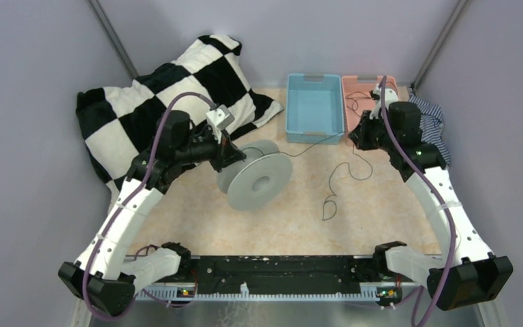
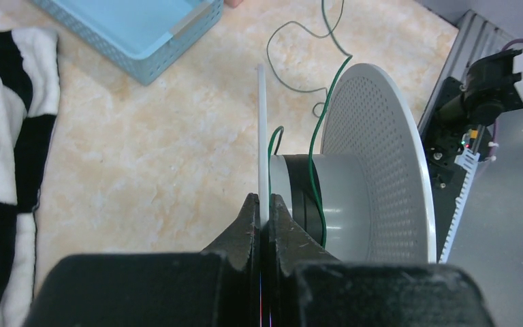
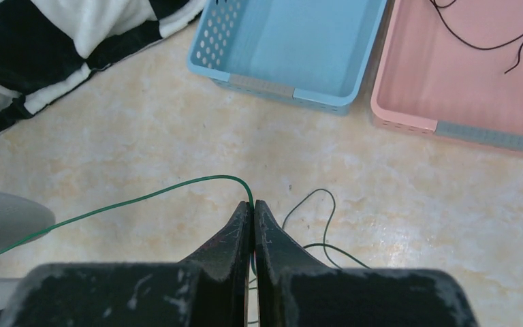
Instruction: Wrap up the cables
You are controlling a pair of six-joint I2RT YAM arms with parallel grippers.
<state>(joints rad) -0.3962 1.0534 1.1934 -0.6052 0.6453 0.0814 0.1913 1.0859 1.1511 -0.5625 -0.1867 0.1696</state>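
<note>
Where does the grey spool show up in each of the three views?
Top external: grey spool mid-table, just right of the left tool.
Left wrist: right of centre, its thin flange pinched by the left tool.
Right wrist: a sliver at the left edge, the cable running toward it from the right tool.
Shared landmark: blue basket, near the top in every view.

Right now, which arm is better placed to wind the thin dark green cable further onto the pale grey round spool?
Right, probably: the right gripper pinches the thin dark green cable leading to the pale grey round spool, while the left gripper is shut on that spool's thin rim, steadying it.
</note>
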